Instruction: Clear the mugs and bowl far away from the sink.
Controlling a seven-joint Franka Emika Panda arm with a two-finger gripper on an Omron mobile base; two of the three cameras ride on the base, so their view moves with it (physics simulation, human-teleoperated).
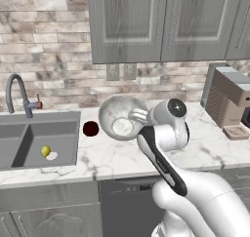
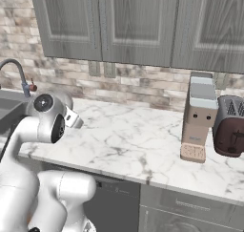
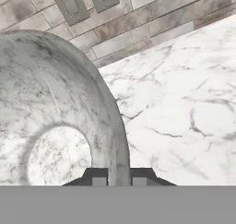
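The large silvery-grey bowl (image 1: pixel 119 116) hangs tilted above the counter, its mottled inside facing the left base camera. My gripper (image 1: pixel 138 116) is shut on its rim from the right. In the hand view the bowl (image 3: pixel 50 108) takes up the left half, and its rim runs down between my gripper's (image 3: pixel 119 179) two fingertips. A dark maroon round thing lies on the marble counter just left of the bowl, close to the sink's (image 1: pixel 53 118) right edge. The curved faucet (image 1: pixel 15 90) rises behind the basin.
A yellow lemon (image 1: pixel 45 151) lies in the sink basin. A coffee machine (image 2: pixel 199 115) and a dark red toaster (image 2: pixel 230 126) stand at the counter's right end. Open marble counter (image 2: pixel 133 140) stretches between the arm and the coffee machine. Cabinets hang overhead.
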